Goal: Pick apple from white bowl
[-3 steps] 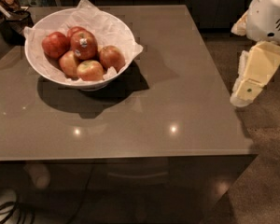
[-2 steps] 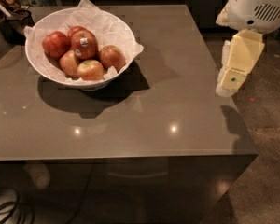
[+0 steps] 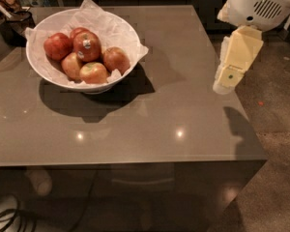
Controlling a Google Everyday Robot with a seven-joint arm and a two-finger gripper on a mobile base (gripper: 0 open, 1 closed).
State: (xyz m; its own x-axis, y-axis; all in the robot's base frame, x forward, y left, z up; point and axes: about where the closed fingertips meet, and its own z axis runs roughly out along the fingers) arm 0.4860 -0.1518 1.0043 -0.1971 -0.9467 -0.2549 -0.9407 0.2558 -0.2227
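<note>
A: status?
B: your apple sits topmost in white bowl, upper left of frame. End effector at right, over surface edge, well apart from it. Open or closed: open

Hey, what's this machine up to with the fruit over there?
A robot arm is going after the stickered red apple, which sits on top of the pile in the white bowl. Nothing is picked up yet: its claw hangs at the right edge of the table, well away from the bowl, with nothing in it.
</note>
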